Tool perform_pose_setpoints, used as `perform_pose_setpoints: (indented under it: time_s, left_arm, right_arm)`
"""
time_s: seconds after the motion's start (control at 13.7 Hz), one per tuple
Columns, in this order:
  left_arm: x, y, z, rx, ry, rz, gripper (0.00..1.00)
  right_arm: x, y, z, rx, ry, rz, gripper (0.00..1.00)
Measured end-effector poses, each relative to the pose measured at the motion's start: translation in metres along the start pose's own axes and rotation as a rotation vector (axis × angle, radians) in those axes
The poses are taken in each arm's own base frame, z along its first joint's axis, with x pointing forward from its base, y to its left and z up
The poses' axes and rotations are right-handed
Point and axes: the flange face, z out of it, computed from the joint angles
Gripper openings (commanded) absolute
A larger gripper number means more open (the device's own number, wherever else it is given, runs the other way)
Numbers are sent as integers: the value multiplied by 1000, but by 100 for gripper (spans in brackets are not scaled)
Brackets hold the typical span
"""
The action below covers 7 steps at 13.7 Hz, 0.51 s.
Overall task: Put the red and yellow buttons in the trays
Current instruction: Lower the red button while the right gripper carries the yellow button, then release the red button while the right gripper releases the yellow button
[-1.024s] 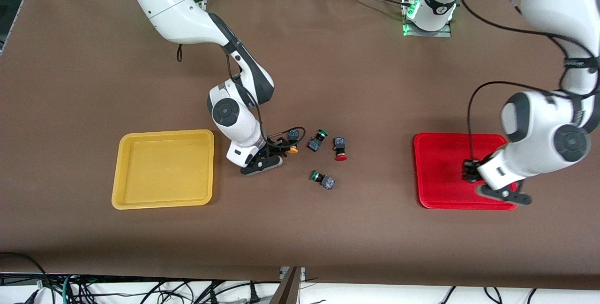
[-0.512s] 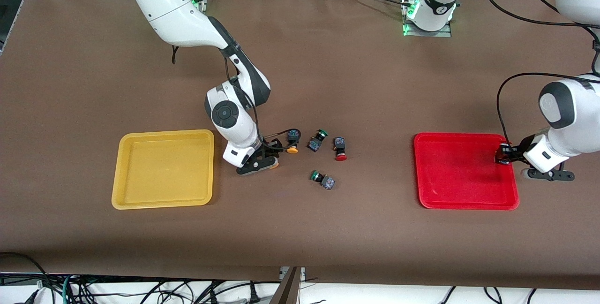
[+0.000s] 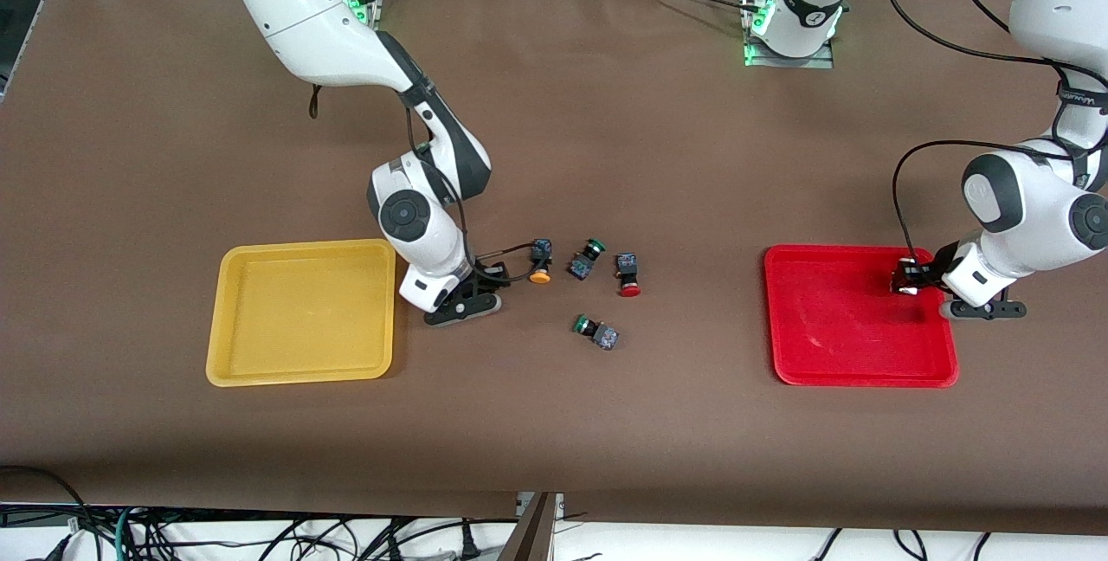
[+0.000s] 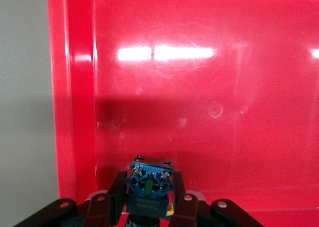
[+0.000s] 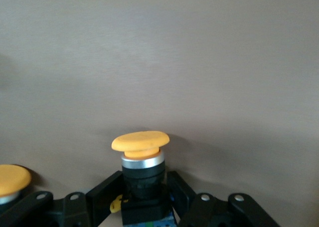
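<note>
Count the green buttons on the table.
2. The first green button lies beside the red button; the second green button lies nearer the front camera. An arm could hide more.

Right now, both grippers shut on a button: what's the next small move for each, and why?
Probably: right gripper lifts its yellow button off the table and carries it to the yellow tray. The left gripper, over the red tray, should open and drop its button.

We see the right end effector [image 5: 142,189] pinching one yellow button [image 5: 140,143] by its black body. A second yellow button [image 3: 540,267] lies on the table [image 3: 554,422], at nine o'clock from a red button [image 3: 628,276]. The left end effector [image 4: 149,199] grips a blue-based button [image 4: 149,179] over the red tray [image 3: 853,252]. The yellow tray [image 3: 301,245] sits at nine o'clock from them all.
</note>
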Motion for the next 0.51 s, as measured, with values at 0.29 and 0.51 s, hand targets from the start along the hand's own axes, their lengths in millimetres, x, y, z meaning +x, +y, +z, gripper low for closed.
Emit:
perform_pose_setpoints:
  time_s: [0.29, 0.51]
  left_arm:
    - [-1, -7, 7, -6, 11, -31, 19]
    - [-1, -7, 9, -24, 14, -52, 45]
  right_arm:
    - [24, 125, -79, -28, -61, -51, 0]
    - [18, 231, -93, -31, -90, -63, 19]
